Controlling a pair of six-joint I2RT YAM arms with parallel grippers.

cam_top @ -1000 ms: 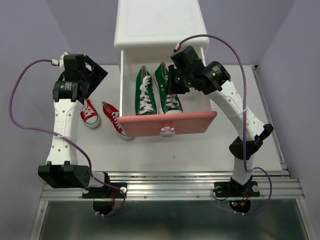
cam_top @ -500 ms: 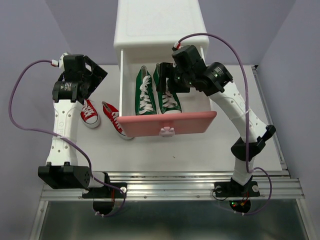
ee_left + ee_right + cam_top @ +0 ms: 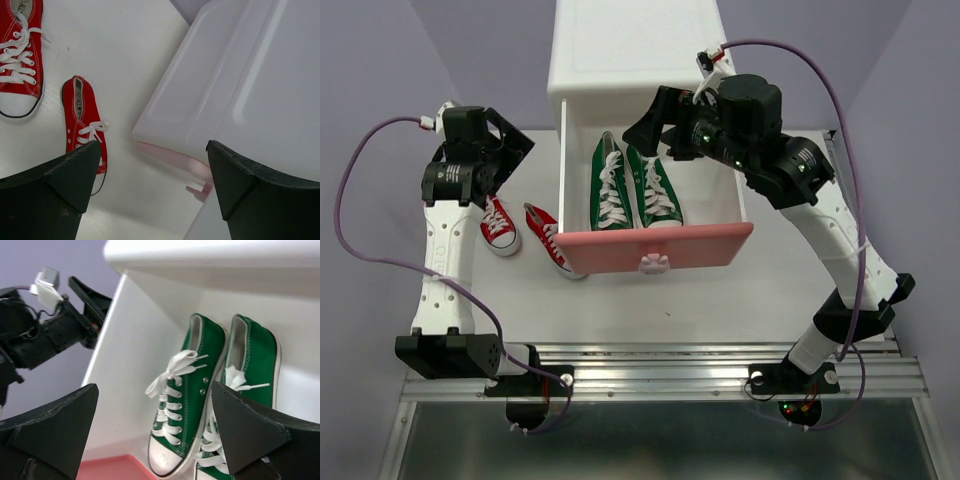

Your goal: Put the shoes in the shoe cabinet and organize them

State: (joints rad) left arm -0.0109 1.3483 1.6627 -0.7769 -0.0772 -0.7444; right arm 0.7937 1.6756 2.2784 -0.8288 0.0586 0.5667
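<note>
Two green shoes (image 3: 611, 185) (image 3: 658, 190) lie side by side, toes toward the front, in the open drawer (image 3: 660, 247) of the white shoe cabinet (image 3: 635, 50). In the right wrist view the same pair (image 3: 187, 405) (image 3: 250, 365) lies below my right gripper (image 3: 155, 386), which is open, empty and raised above the drawer's back (image 3: 655, 125). Two red shoes (image 3: 500, 225) (image 3: 550, 240) lie on the table left of the drawer. My left gripper (image 3: 512, 158) hovers open above them, beside the cabinet's left wall. Its wrist view shows both red shoes (image 3: 20, 55) (image 3: 82, 125) left of its open gripper (image 3: 152, 145).
The pulled-out drawer's pink front (image 3: 115, 467) with its white knob (image 3: 654, 263) sticks out toward the arms. The cabinet's side (image 3: 250, 75) fills the right of the left wrist view. White tabletop (image 3: 720, 300) stretches in front of the drawer and to its right.
My right gripper opened and let go of the right green shoe, which now lies flat in the drawer. The right arm rose. The left arm has not moved.
</note>
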